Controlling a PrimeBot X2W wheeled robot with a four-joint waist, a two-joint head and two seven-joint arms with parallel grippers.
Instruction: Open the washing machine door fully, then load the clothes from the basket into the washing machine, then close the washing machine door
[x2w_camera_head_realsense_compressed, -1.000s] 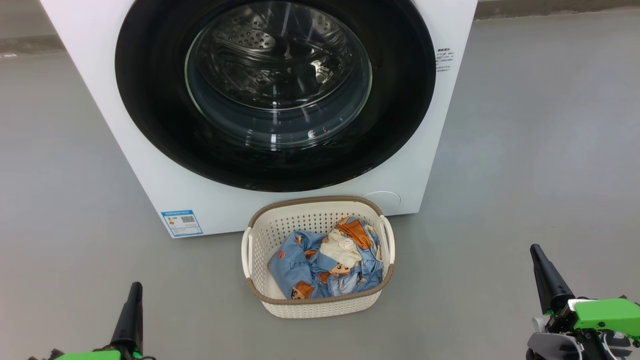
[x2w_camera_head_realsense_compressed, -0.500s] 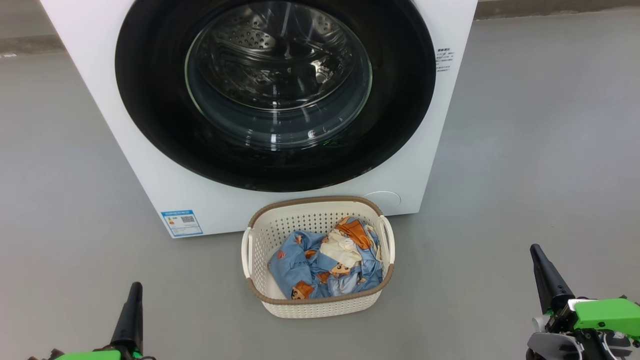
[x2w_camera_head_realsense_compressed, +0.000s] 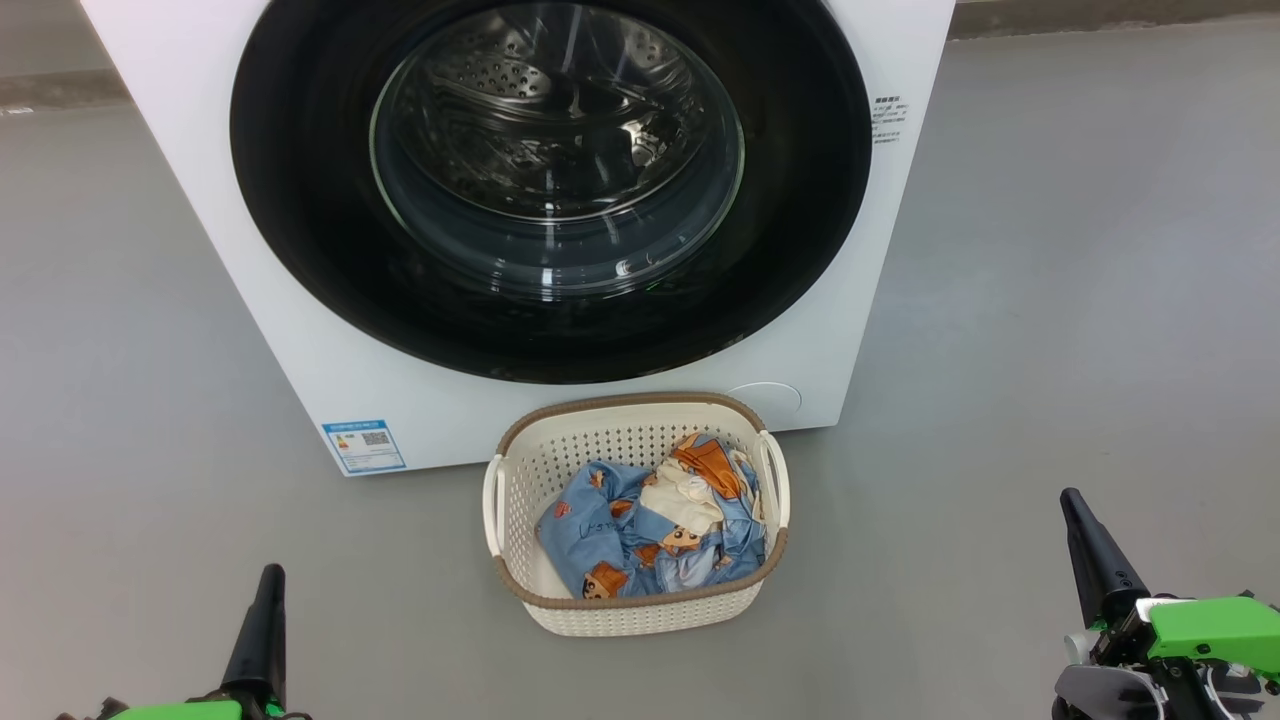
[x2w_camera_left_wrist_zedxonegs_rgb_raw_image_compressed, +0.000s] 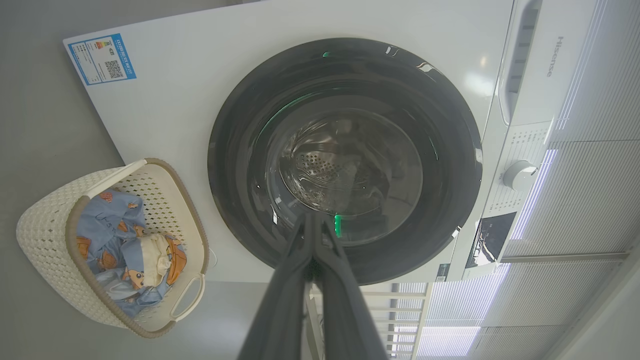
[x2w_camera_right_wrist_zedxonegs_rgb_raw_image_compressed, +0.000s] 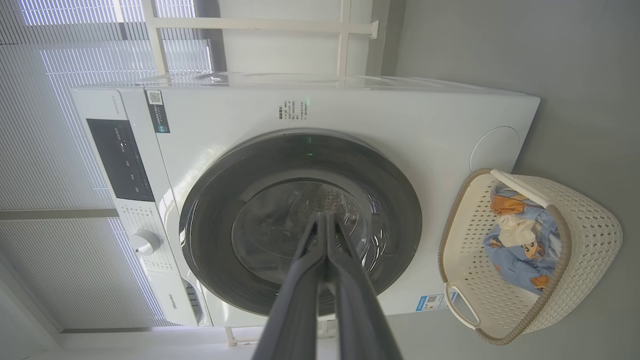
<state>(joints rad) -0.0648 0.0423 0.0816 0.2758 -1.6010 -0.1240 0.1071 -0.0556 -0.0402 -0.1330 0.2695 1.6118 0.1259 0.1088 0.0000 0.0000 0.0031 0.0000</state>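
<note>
Sitting dead ahead is the washing machine (x2w_camera_head_realsense_compressed: 300, 350), big and white, with the washing machine door (x2w_camera_head_realsense_compressed: 300, 220) flat against its front and the steel drum glinting through the glass. Just in front of the washing machine, below the door, stands the basket (x2w_camera_head_realsense_compressed: 520, 500); the clothes (x2w_camera_head_realsense_compressed: 620, 540) lie bunched inside it, blue with orange figures. Well back from the washing machine, to its left, the left gripper (x2w_camera_head_realsense_compressed: 270, 575) hangs over the grey floor (x2w_camera_head_realsense_compressed: 1000, 350), fingers pressed together, holding nothing. Over on the right, just as far back from the washing machine, the right gripper (x2w_camera_head_realsense_compressed: 1070, 497) is pinched closed too, and empty.
</note>
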